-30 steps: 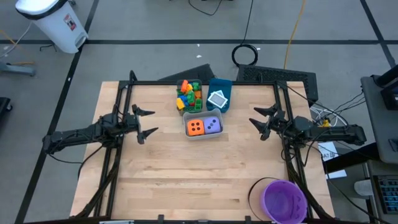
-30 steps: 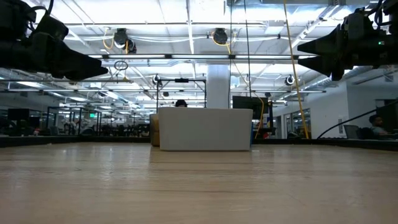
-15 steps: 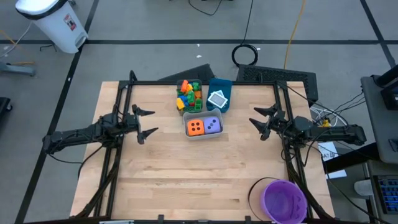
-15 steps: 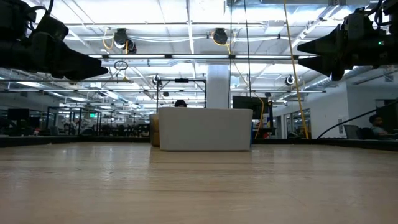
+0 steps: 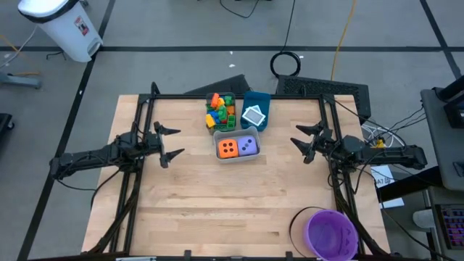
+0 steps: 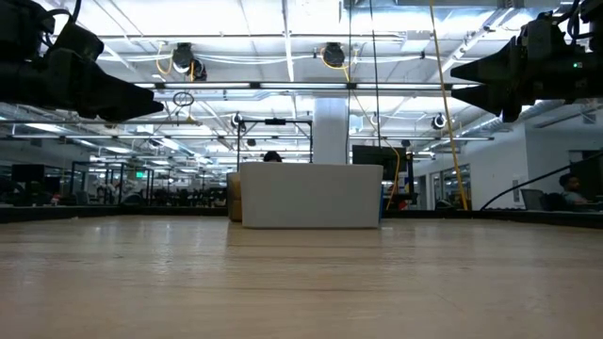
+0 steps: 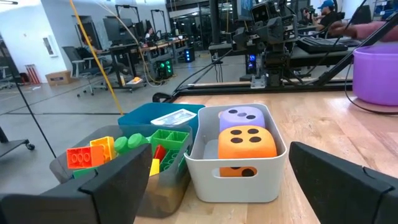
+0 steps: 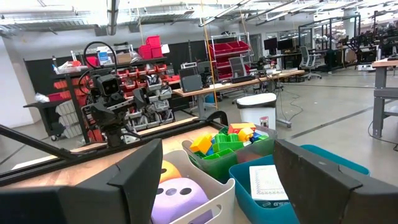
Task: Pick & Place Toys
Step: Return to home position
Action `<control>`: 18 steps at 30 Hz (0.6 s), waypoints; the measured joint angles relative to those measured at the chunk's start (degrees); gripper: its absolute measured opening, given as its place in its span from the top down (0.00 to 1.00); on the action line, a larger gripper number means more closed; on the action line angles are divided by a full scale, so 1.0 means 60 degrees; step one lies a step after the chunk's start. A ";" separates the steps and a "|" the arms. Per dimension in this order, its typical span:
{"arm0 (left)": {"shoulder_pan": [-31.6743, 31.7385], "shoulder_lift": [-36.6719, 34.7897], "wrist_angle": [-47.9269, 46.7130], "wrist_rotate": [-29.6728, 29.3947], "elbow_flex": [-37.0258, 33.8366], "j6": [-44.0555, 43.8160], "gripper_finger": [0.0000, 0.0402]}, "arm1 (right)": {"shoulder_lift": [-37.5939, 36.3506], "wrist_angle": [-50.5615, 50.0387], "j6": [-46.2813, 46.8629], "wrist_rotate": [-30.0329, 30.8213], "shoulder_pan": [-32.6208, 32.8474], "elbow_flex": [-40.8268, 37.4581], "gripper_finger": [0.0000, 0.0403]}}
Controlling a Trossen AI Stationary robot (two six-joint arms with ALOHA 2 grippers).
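Bricks [image 5: 220, 110] (red, yellow, green, orange) heaped in dark bin [image 7: 165, 186], table's [image 5: 217, 210] far middle; orange die [image 5: 228, 148], purple die [image 5: 248, 146] in white bin [image 5: 235, 158]; white-teal tiles [image 5: 254, 116] in blue bin [image 5: 259, 96]. Left gripper [image 5: 180, 141], right gripper [image 5: 296, 138] splayed wide, flanking. Unchanged from a second ago.

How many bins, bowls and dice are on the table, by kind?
Bins: 3 (brick bin, blue bin, dice bin)
Bowls: 1 (purple bowl)
Dice: 2 (orange die, purple die)
Total: 6
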 joint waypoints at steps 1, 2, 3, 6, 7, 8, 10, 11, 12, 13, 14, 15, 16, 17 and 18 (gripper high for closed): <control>-0.0001 0.0000 0.0000 0.0001 0.0001 0.0000 0.04 | -0.0002 -0.0001 -0.0004 0.0000 0.0000 0.0000 0.31; 0.0003 0.0000 0.0000 0.0003 0.0002 0.0000 0.04 | 0.0000 0.0003 -0.0004 0.0000 0.0002 0.0000 0.31; -0.0001 0.0000 0.0000 -0.0001 0.0004 0.0000 0.05 | 0.0000 -0.0001 -0.0004 0.0000 0.0000 0.0000 0.31; 0.0003 0.0000 0.0000 0.0001 0.0004 0.0000 0.06 | 0.0000 0.0000 -0.0003 0.0000 0.0003 -0.0003 0.31; -0.0001 0.0000 0.0000 0.0003 0.0004 0.0000 0.06 | 0.0000 0.0002 -0.0004 0.0000 0.0003 0.0000 0.31; -0.0001 0.0000 0.0000 0.0002 0.0004 0.0000 0.07 | 0.0000 0.0003 -0.0004 -0.0001 0.0001 0.0000 0.31; 0.0000 0.0000 0.0000 0.0002 0.0004 0.0000 0.07 | 0.0000 0.0001 -0.0004 0.0000 0.0000 0.0000 0.31; -0.0001 0.0000 0.0000 -0.0001 0.0004 0.0000 0.07 | 0.0000 -0.0001 -0.0004 -0.0001 0.0000 0.0000 0.31; -0.0001 0.0000 0.0000 -0.0001 0.0004 0.0000 0.06 | -0.0001 0.0002 -0.0004 -0.0003 0.0000 0.0000 0.31; 0.0001 0.0000 0.0000 0.0003 0.0004 0.0000 0.06 | 0.0000 -0.0001 -0.0004 -0.0002 0.0000 0.0000 0.31; -0.0001 0.0000 0.0000 0.0001 0.0004 0.0000 0.05 | 0.0000 -0.0001 -0.0004 -0.0004 0.0004 0.0000 0.31; 0.0000 0.0000 0.0000 -0.0001 0.0004 0.0000 0.05 | 0.0000 0.0000 -0.0004 -0.0001 0.0003 0.0000 0.31; 0.0003 0.0000 0.0000 0.0002 0.0004 0.0000 0.05 | 0.0000 -0.0001 -0.0004 -0.0002 0.0002 -0.0002 0.31; -0.0001 0.0000 0.0000 0.0003 0.0004 0.0000 0.04 | 0.0000 0.0003 -0.0004 -0.0002 0.0000 0.0000 0.31; -0.0001 0.0000 0.0000 -0.0001 0.0004 0.0000 0.04 | 0.0000 0.0001 -0.0004 -0.0004 0.0000 0.0000 0.31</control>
